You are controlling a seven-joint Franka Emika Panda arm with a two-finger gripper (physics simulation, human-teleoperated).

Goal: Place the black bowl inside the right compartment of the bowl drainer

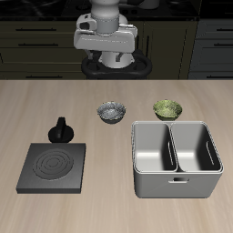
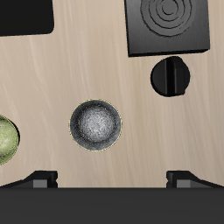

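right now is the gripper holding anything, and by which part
Nothing is held. The gripper is open above the table, and the black bowl sits untouched on the wood.

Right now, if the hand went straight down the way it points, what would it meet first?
Probably the black bowl, which sits nearly centred under the hand; depth is unclear, so the fingers might instead meet bare table just beside it.

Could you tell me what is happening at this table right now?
The robot arm's pincer hangs open above the table, holding nothing. The black bowl sits untouched on the table behind the bowl drainer, whose two wells are empty. A yellow-green bowl sits nearby, and a stove plate lies beside the drainer.
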